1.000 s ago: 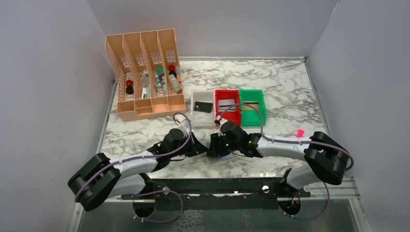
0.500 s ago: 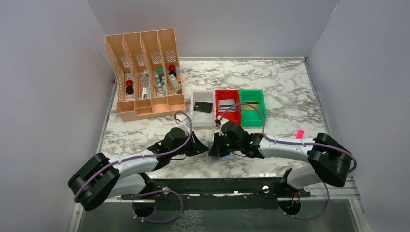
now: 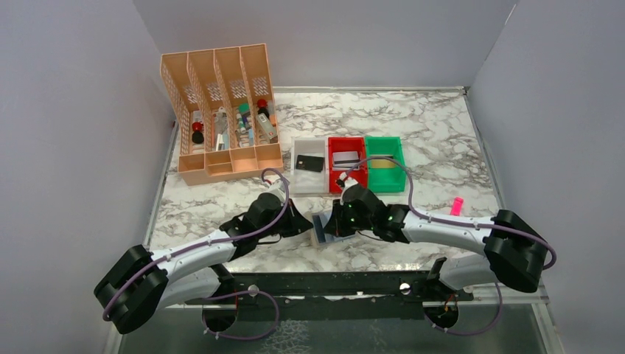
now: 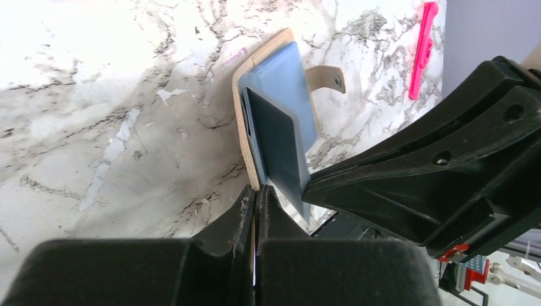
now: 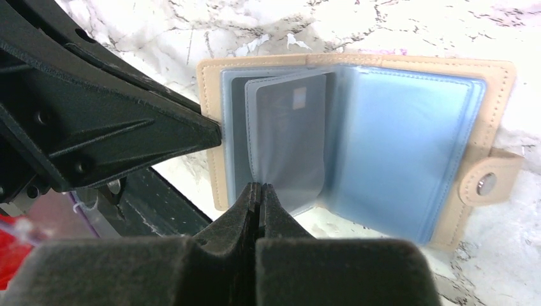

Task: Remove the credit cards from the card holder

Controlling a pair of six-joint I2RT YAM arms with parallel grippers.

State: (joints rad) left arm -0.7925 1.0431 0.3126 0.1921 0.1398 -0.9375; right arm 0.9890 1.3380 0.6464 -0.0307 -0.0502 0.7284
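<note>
Top external view: a white-and-grey marbled desk (image 3: 435,140), boxed in by plain grey walls (image 3: 74,110) on three sides.
Your card holder (image 3: 319,230) lies open near the desk's front edge, between the two arms. Your left end effector (image 3: 306,225) is clenched on its tan border, and your right end effector (image 3: 332,225) is clenched on an inner sleeve. Behind it stand a white bin (image 3: 304,184), a red bin (image 3: 332,158) and a green bin (image 3: 402,158), each holding at least one of the credit cards (image 3: 309,163). An orange organizer (image 3: 221,110) stands far left, and a pink marker (image 3: 457,204) lies to the right.

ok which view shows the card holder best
right wrist: the card holder lies open face-on, both blue-grey panels, tan border and snap tab clear. left wrist shows it steeply foreshortened, its near end hidden. top external shows only a small sliver.
</note>
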